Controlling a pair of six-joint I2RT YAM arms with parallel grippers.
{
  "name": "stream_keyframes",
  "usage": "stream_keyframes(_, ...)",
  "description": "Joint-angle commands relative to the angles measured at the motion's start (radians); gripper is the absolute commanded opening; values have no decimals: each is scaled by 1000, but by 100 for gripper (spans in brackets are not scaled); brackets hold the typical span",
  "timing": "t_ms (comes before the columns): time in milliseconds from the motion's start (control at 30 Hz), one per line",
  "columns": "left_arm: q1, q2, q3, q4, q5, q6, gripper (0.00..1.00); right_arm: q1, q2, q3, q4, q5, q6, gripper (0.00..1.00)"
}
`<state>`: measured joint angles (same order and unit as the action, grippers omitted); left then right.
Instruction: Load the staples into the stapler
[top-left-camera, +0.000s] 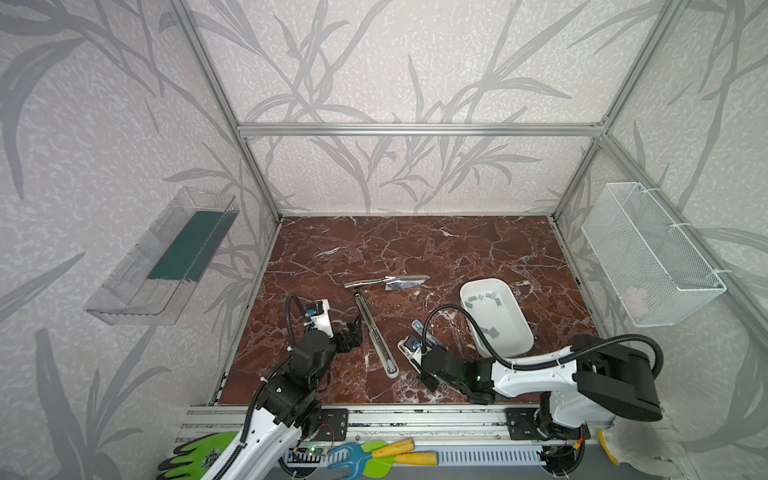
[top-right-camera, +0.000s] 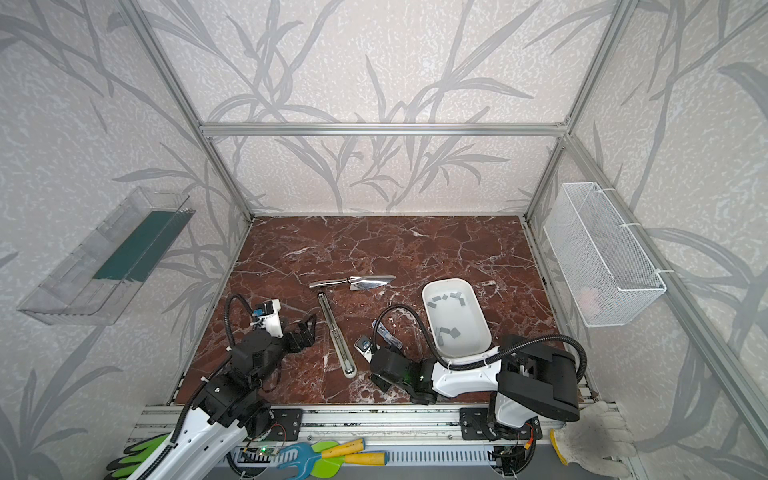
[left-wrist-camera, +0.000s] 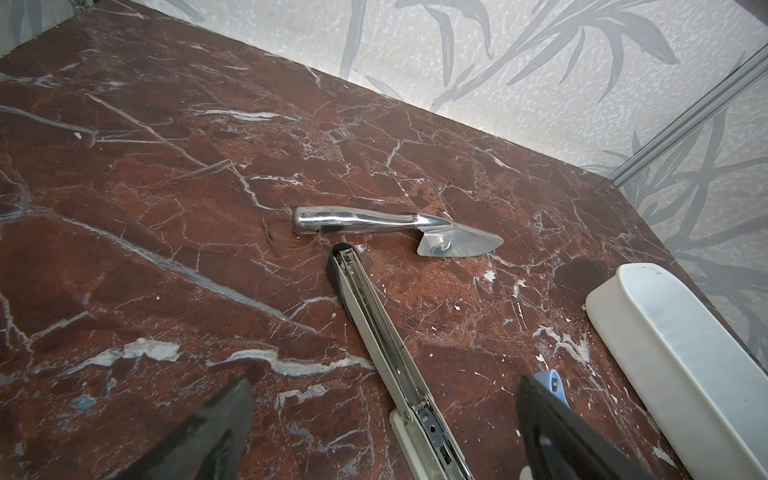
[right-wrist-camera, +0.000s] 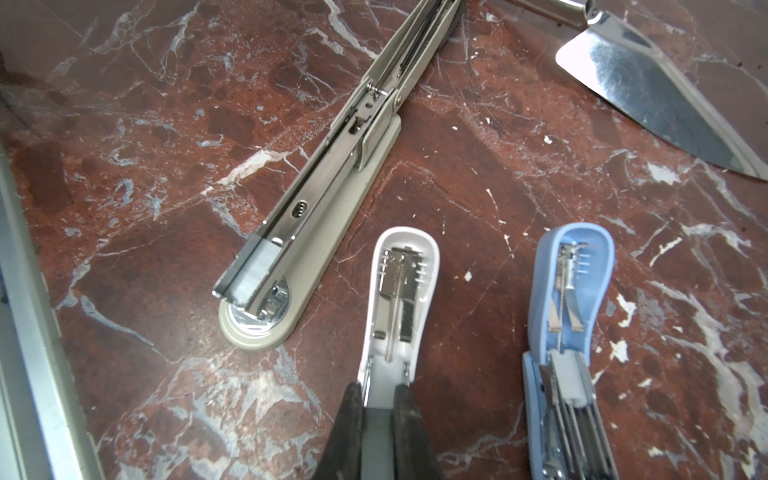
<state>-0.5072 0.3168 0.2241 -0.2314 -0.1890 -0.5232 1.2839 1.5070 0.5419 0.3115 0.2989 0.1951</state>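
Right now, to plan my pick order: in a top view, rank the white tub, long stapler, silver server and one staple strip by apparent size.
1. white tub
2. long stapler and silver server: similar length, not ranked apart
3. staple strip

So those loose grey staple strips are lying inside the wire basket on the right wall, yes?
Not quite. The loose grey staple strips are lying inside the white tub on the table, not in the wire basket on the right wall. Both top views show it.
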Motion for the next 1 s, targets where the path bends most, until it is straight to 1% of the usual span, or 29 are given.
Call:
stream_keyframes(0, 3, 4, -6, 9, -8, 6, 99, 8, 3, 28, -24, 30, 20, 7)
stream_keyframes(133, 3, 3, -7, 9, -7, 6, 99, 9, -25, 34, -52, 35, 27, 7)
stream_keyframes(333, 3, 1, -6, 9, -7, 6, 99, 9, -43, 37, -62, 23, 101, 6)
stream_keyframes(433, 3, 2, -7, 9, -5, 5, 99, 12, -53, 62, -110, 40, 186, 3)
stream_keyframes(567, 3, 2, -6, 9, -3, 5, 99, 29, -70, 89, -154, 48, 314, 3)
stream_keyframes(667, 3, 2, -5, 7, -3, 6, 99, 38, -57, 102, -165, 64, 366, 3)
stream_keyframes(800, 3, -1, -7, 7, -1, 4, 99, 40, -24, 110, -158, 74, 364, 2)
stream_keyframes(967, 4, -1, -7, 7, -1, 5, 99, 38, -16, 104, -147, 90, 319, 3)
